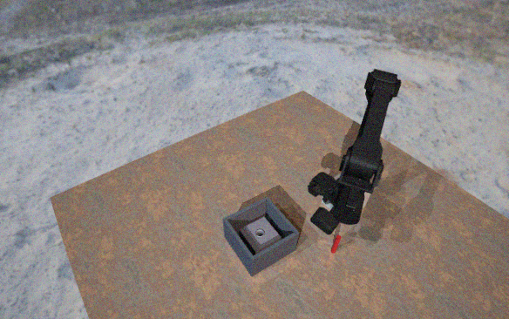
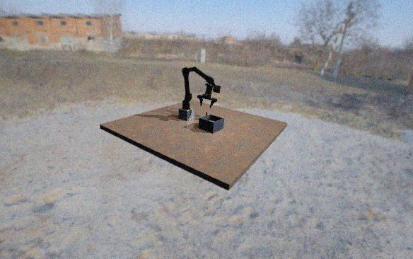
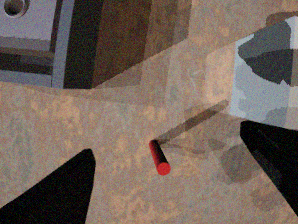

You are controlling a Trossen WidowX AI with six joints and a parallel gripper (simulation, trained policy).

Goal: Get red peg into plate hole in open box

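The red peg (image 1: 335, 244) (image 2: 206, 113) (image 3: 157, 156) stands upright on the table beside the box. My gripper (image 2: 206, 106) (image 3: 168, 142) is wide open and empty, pointing down above the peg. In the wrist view the peg shows between the two fingers, nearer the left one. In the top view the arm hides the fingertips. The open grey box (image 1: 274, 259) (image 2: 206, 127) (image 3: 60, 45) holds a light plate (image 1: 269, 236) (image 3: 30, 26) at its bottom. The plate's round hole (image 1: 260, 233) (image 3: 14, 6) is empty.
The box walls stand up around the plate, close to the peg. The pale block (image 2: 183, 114) (image 3: 244, 95) under the arm's base is on the peg's other side in the wrist view. The brown table (image 1: 152, 240) (image 2: 159, 141) ends at open edges over pale ground.
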